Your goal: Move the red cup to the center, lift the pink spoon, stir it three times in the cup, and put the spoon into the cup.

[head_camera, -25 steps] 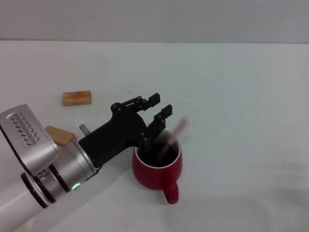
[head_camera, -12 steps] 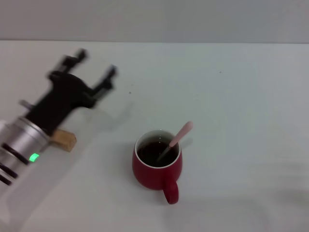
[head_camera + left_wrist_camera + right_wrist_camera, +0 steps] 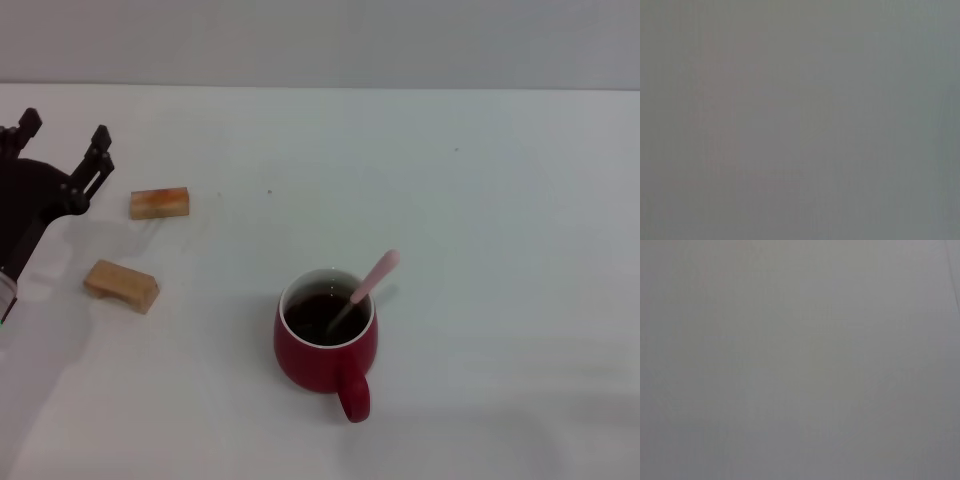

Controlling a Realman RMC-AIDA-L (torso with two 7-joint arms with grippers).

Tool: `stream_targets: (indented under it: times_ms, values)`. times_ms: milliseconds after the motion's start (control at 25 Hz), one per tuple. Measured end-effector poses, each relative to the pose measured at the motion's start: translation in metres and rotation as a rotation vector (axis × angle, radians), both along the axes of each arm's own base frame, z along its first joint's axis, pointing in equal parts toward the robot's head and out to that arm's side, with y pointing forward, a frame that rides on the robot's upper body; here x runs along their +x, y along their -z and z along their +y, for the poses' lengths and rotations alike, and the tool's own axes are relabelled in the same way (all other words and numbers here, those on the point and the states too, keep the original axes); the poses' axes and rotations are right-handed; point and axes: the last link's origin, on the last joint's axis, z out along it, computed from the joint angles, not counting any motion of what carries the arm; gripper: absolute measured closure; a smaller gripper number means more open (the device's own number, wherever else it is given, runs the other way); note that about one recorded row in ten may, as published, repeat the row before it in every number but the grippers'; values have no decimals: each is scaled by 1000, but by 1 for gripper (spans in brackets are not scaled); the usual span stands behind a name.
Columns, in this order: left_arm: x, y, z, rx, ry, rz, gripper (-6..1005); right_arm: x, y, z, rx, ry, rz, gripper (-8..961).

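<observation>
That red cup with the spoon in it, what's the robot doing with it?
Right now nothing is touching it. The red cup sits on the white table with its handle toward the robot, and the pink spoon stands inside it, leaning on the rim. The left claw is open and empty at the far left edge, above two wooden blocks. The right claw is out of sight. The spoon job looks finished.

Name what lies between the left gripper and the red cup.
In the head view, two tan wooden blocks lie between the left gripper and the red cup.
</observation>
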Motion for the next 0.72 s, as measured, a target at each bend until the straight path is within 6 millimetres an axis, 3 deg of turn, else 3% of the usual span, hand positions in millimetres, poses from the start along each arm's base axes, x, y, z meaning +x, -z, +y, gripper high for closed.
stream_targets:
  times_ms: [480,720]
  values:
    - [-1,-3,-7,18,13,-11,186,-2,-2,0,11,-19,-10,337]
    - [-3,-3,-9,20,5,-11,186,-1,-1,0,9,-12,-7,337]
